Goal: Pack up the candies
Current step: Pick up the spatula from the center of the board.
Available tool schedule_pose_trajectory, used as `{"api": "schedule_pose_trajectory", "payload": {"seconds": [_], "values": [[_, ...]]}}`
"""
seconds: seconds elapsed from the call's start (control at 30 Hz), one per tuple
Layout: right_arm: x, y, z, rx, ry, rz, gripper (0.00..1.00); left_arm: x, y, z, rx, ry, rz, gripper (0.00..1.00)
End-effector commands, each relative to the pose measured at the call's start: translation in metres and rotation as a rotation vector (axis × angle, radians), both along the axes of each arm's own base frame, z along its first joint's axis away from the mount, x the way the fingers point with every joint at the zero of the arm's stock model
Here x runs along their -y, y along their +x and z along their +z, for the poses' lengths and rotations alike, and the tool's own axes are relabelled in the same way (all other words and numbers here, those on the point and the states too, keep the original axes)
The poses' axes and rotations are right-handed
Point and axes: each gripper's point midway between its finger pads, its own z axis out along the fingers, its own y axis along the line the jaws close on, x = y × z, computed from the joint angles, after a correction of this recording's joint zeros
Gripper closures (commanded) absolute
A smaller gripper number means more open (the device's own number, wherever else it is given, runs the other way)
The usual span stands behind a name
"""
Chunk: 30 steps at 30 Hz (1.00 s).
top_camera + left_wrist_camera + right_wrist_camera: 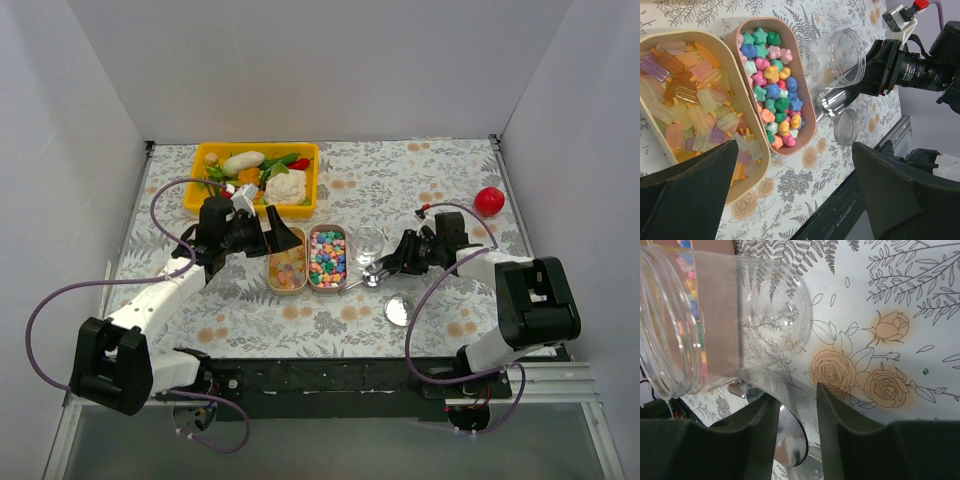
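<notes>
Right end effector (798, 405) straddles scoop (792, 440) on floral table (420, 170) between white walls (320, 60).

Top view: bright, even overhead light, white walls slightly washed out, only soft short shadows. Left wrist: pastel star-shaped candies (772, 90) sharp, left gripper (795, 147) fingers soft-focus, glare streak on shiny metal scoop (832, 102). Right wrist: right gripper (797, 392) fingers blurred, reflections across clear plastic jar (705, 315), floral-print table cover (890, 300) crisp.
</notes>
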Motion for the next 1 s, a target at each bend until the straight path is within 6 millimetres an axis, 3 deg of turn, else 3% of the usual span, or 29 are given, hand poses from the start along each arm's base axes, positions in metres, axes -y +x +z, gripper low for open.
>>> {"api": "schedule_pose_trajectory", "payload": {"seconds": [0.0,0.1,0.13,0.23,0.57,0.6,0.67,0.7,0.83,0.97], "values": [[-0.007,0.011,0.004,0.001,0.039,-0.002,0.64,0.002,-0.005,0.015,0.068,0.02,-0.013,0.02],[-0.01,0.005,0.007,-0.01,0.052,0.041,0.74,0.008,-0.016,0.01,0.075,0.035,-0.037,0.02],[-0.01,0.0,0.006,-0.032,0.048,0.046,0.86,0.009,-0.019,0.007,0.074,0.042,-0.037,0.02],[-0.011,-0.009,0.012,-0.048,0.059,0.069,0.99,0.016,-0.032,-0.002,0.057,0.043,-0.076,0.02],[-0.009,-0.041,0.069,-0.064,0.087,0.064,0.99,0.071,-0.061,-0.015,0.089,0.12,-0.26,0.05],[-0.008,-0.044,0.071,-0.074,0.085,0.054,0.99,0.073,-0.055,-0.015,0.11,0.15,-0.233,0.07],[-0.006,-0.048,0.077,-0.099,0.081,0.026,0.99,0.089,-0.058,-0.005,0.171,0.176,-0.237,0.09],[-0.006,-0.053,0.077,-0.131,0.084,0.021,0.99,0.088,-0.05,-0.001,0.212,0.207,-0.184,0.09],[-0.012,-0.065,0.082,-0.226,0.146,0.0,0.99,0.106,-0.047,0.016,0.283,0.21,-0.171,0.12],[-0.02,-0.07,0.094,-0.28,0.222,-0.009,0.99,0.122,-0.051,0.015,0.305,0.226,-0.199,0.19]]}}
